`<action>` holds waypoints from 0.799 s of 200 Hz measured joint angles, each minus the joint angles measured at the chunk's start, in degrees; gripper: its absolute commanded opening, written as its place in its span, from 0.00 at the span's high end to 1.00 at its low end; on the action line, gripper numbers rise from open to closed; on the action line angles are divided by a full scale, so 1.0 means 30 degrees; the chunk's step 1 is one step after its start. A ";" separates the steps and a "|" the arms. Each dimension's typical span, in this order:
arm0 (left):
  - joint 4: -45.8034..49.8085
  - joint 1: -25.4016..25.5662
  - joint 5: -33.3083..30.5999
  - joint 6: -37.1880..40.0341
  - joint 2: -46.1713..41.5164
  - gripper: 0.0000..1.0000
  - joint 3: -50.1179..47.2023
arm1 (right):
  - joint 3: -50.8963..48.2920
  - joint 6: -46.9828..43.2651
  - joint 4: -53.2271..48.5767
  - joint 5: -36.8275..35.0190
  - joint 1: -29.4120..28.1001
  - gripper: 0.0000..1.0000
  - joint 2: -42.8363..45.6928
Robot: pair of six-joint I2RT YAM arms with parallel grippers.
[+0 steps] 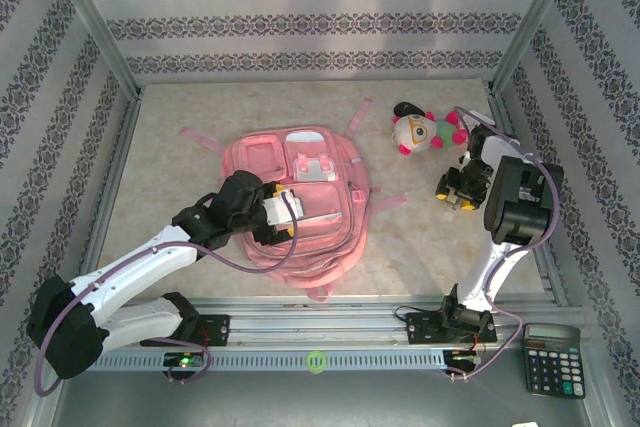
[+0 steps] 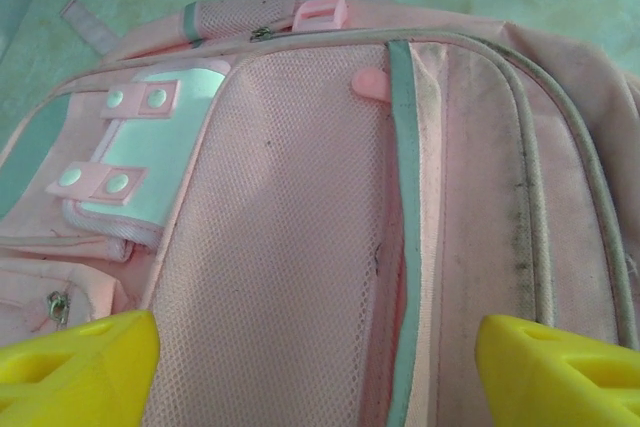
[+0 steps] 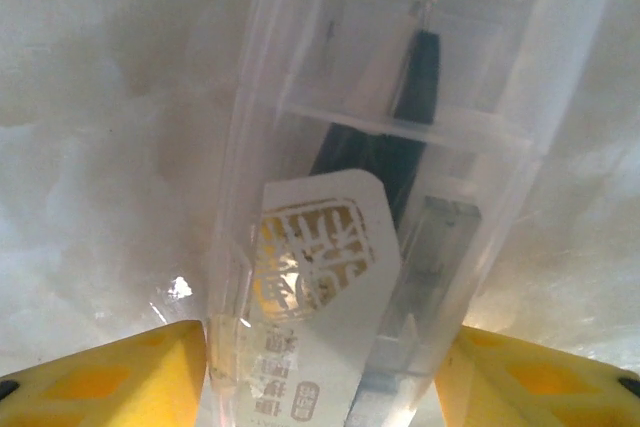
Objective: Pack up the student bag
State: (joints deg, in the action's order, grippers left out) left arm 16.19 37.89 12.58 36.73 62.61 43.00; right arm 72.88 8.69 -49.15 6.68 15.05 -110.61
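item 1, student bag (image 1: 322,239): large pink backpack lying flat on the table (image 1: 420,252), front face up, directly beneath the left gripper (image 1: 292,219). on the left wrist view the bag (image 2: 480,207) runs out beyond the fingertips: a pink mesh panel (image 2: 290,247) lies between the two fingers, a pink zipper pull (image 2: 370,85) further ahead, and a white pocket with pink snap tabs (image 2: 150,147) ahead and off to one side. item 2, left gripper (image 2: 315,362): jaws spread wide, yellow fingers (image 2: 80,362) well apart, holding nothing, hovering close over the fabric; contact cannot be told. item 3, right gripper (image 1: 452,197): well apart from the bag, low over the table. on its wrist view the gripper (image 3: 320,377) has its yellow fingers (image 3: 110,377) parted on either side of a clear plastic case (image 3: 470,187); one finger looks to touch the case wall, the other stands just beside it; whether it is actually clamped cannot be told. item 4, case contents: a dark pen (image 3: 420,67) and a white printed label (image 3: 320,277). item 5, plush toy (image 1: 420,130): on the table just beyond the right gripper. item 6, calculator (image 1: 552,357): behind the right gripper, beside that arm's base.
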 measured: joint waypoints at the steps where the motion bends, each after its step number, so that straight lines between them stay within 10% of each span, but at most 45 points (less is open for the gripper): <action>1: -0.0007 0.0000 -0.0007 -0.0007 0.0000 0.18 0.0000 | 0.0029 -0.0015 -0.0022 -0.0015 -0.0007 0.38 -0.0029; 86: -0.0131 0.0000 -0.0372 -0.0284 0.0000 0.18 0.0000 | 0.1239 -0.1035 -0.1443 -0.2273 -0.1195 0.61 -0.0685; 160: -0.0095 0.0000 0.0146 -0.0117 -0.0168 0.19 0.0000 | -0.2871 -0.0692 -0.0452 0.0947 -0.1195 0.61 0.7759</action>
State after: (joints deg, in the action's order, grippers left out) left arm 15.90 37.89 13.02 36.38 62.11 43.00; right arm 64.27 6.61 -50.50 9.52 11.46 -87.33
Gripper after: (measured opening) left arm 0.814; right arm 0.407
